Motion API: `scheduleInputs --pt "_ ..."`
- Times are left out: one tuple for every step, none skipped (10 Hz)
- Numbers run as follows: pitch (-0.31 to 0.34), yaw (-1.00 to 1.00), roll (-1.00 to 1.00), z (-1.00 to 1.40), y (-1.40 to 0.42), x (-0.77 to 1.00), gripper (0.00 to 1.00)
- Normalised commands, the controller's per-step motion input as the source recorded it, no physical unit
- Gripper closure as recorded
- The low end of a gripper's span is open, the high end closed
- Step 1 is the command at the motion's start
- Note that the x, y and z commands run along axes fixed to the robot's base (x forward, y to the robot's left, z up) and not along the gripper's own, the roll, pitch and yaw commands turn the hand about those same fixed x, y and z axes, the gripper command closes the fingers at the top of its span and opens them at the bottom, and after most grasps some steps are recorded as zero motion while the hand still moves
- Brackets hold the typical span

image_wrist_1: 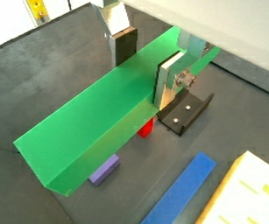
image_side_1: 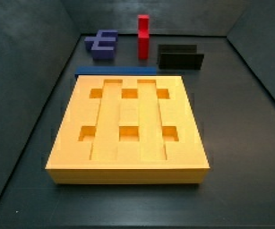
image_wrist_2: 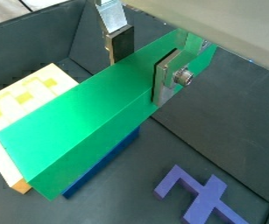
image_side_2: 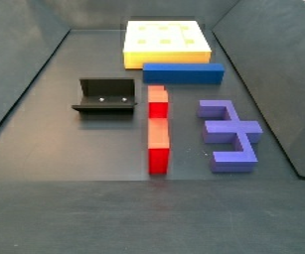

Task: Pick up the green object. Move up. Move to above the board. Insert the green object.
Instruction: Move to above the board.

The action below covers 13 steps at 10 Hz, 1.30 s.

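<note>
High above the floor, the gripper (image_wrist_1: 146,61) clamps the green object (image_wrist_1: 102,118) mid-length so it hangs level, ready for carrying to the board (image_side_1: 127,125).

The green object (image_wrist_1: 102,109) looks like smooth, matt plastic, its broad face evenly lit in both wrist views. The gripper (image_wrist_1: 143,61), high above the floor, clamps it between flat, brushed silver metal fingers (image_wrist_1: 172,77) with dull black pads. The board (image_side_1: 130,125) has a smooth, faintly satin orange-yellow surface. The blue bar (image_side_2: 183,72) and red post (image_side_2: 156,129) look like plain matt plastic. The fixture (image_side_2: 105,96) is dull black, and the floor (image_side_1: 241,134) is matt dark grey.
</note>
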Motion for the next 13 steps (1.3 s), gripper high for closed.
scheduleInputs --pt "0.012 1.0 0.03 0.23 -1.4 0.32 1.0" --pt "0.022 1.0 0.03 0.23 -1.4 0.34 1.0" --pt "0.029 1.0 0.03 0.24 -1.4 0.37 1.0" --pt "0.037 1.0 0.03 0.23 -1.4 0.38 1.0" --pt "0.045 1.0 0.04 0.24 -1.4 0.4 1.0" --pt "0.059 1.0 0.04 0.25 -1.4 0.46 1.0" --pt "0.07 1.0 0.04 0.13 -0.67 0.25 1.0" --pt "0.081 1.0 0.05 0.06 -0.22 0.13 1.0" --pt "0.08 1.0 0.04 0.05 -0.13 0.07 1.0" --pt "0.085 1.0 0.05 0.04 -0.1 0.04 1.0" --pt "0.093 1.0 0.05 0.03 -0.08 0.05 1.0" --pt "0.102 1.0 0.06 0.03 -0.05 0.06 1.0" --pt "0.112 1.0 0.06 0.02 -0.05 0.06 1.0"
